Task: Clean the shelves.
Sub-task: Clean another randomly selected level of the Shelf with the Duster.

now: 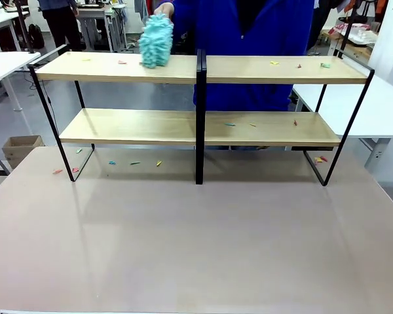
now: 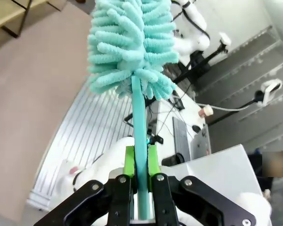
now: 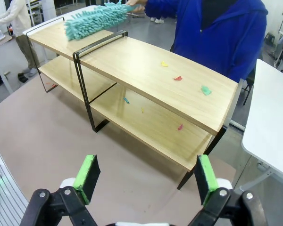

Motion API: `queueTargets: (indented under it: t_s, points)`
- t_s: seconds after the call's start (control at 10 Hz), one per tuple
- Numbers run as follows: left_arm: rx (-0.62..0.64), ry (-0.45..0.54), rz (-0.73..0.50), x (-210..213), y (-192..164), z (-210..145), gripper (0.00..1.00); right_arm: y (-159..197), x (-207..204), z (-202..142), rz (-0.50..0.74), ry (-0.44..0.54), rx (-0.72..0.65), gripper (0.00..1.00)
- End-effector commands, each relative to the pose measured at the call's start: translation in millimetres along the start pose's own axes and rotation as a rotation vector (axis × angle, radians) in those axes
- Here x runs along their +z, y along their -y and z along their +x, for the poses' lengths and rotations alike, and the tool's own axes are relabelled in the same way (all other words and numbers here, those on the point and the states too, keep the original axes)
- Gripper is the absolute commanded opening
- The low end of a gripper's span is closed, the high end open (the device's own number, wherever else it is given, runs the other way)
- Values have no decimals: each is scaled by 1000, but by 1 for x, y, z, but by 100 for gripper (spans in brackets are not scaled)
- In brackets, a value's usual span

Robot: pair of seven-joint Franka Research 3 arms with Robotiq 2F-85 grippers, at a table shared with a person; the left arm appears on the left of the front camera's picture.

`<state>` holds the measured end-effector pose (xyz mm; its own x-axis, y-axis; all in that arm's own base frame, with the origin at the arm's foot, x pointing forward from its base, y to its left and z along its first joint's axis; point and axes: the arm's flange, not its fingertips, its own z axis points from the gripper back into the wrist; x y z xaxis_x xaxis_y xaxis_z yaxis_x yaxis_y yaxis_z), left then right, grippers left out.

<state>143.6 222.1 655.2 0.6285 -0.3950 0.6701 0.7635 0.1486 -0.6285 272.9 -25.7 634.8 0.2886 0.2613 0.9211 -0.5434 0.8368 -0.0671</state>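
The shelves (image 1: pixel 118 67) stand across the far half of the table, two light-wood boards in a black frame. Behind them a person in blue (image 1: pixel 249 33) holds a teal fluffy duster (image 1: pixel 156 40) on the top board, left of the centre post. Small coloured scraps (image 1: pixel 274 63) lie on both boards and on the table under them. My left gripper (image 2: pixel 140 162) is shut on the thin handle of a second teal duster (image 2: pixel 129 42), head pointing away. My right gripper (image 3: pixel 146 179) is open and holds nothing, off the shelves' (image 3: pixel 146 70) right end, with the person's duster (image 3: pixel 92 19) far beyond.
The brown table (image 1: pixel 196 248) stretches wide in front of the rack. White tables stand at left (image 1: pixel 3 64) and right (image 1: pixel 373 104), and a cardboard box (image 1: pixel 21 147) sits on the floor at left. Another person (image 1: pixel 59 16) stands far back.
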Motion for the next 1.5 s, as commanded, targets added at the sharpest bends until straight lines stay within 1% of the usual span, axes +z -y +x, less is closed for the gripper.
queueTargets:
  t_s: [0.0, 0.2, 0.4, 0.5, 0.6, 0.7, 0.8, 0.9, 1.0, 1.1, 1.2, 1.3, 1.4]
  points:
    - [40, -58, 13, -6, 10, 16, 12, 1, 0, 0, -1, -1, 0, 100]
    - [24, -55, 26, -5, 9, 25, 12, 1, 0, 0, -1, -1, 0, 100]
    - [44, -53, -3, -8, 7, 25, 12, 1, 0, 0, -1, -1, 0, 100]
    - [77, -40, 10, -22, 6, 38, 12, 1, 0, 0, -1, -1, 0, 100]
    - [117, 6, 21, -42, 7, 58, 12, 1, 0, 0, -1, -1, 0, 100]
    - [166, -13, 91, -78, 10, 80, 12, 1, 0, 0, -1, -1, 0, 100]
    - [230, -51, 147, -123, 14, 97, 12, 1, 0, 0, -1, -1, 0, 100]
    - [253, 20, 219, -172, 12, 116, 12, 1, 0, 0, -1, -1, 0, 100]
    - [305, -1, 248, -218, 10, 131, 12, 1, 0, 0, -1, -1, 0, 100]
    - [365, 44, 274, -268, 4, 152, 12, 1, 0, 0, -1, -1, 0, 100]
    - [380, 200, 274, -308, -2, 170, 12, 1, 0, 0, -1, -1, 0, 100]
    - [400, 320, 231, -327, -1, 183, 12, 1, 0, 0, -1, -1, 0, 100]
    - [471, 333, 143, -310, -3, 192, 12, 1, 0, 0, -1, -1, 0, 100]
